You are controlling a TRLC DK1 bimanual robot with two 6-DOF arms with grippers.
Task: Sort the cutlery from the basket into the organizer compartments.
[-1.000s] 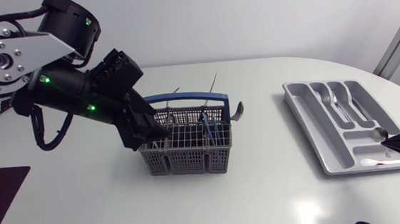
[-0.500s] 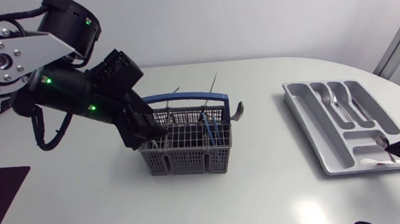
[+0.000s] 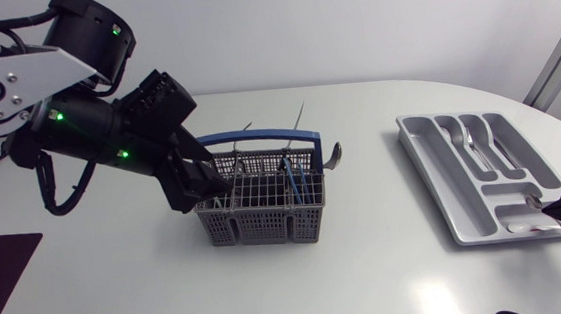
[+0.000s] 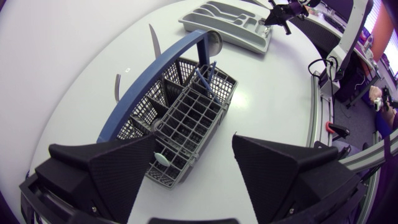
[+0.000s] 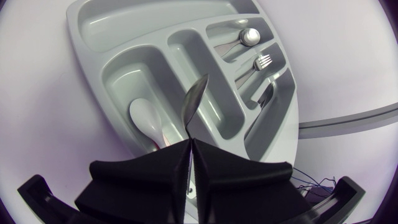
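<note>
Left pincer (image 4: 196,149) hangs over one short end of the grey mesh basket with a blue arched handle (image 4: 186,118). Its two black fingers are wide apart and nothing is between them. The right pincer (image 5: 191,149) has its fingers together, clamped on the handle of a slim metal spoon (image 5: 194,99). The bowl of this spoon points inward over the near end of the light grey plastic organizer tray (image 5: 118,68).

Both containers stand on the white rounded desk (image 3: 370,270), well apart from each other. The tray has several long compartments and two crosswise compartments. A small metal spoon (image 5: 249,36) and a metal fork (image 5: 262,62) lie in two neighbouring long compartments. A white plastic spoon (image 5: 146,118) lies in one of the crosswise ones, just beside the held spoon. The basket holds upright cutlery: a blue-handled piece (image 3: 292,176), some thin metal handles, and a metal spoon bowl (image 3: 335,155) that leans out at one end.
</note>
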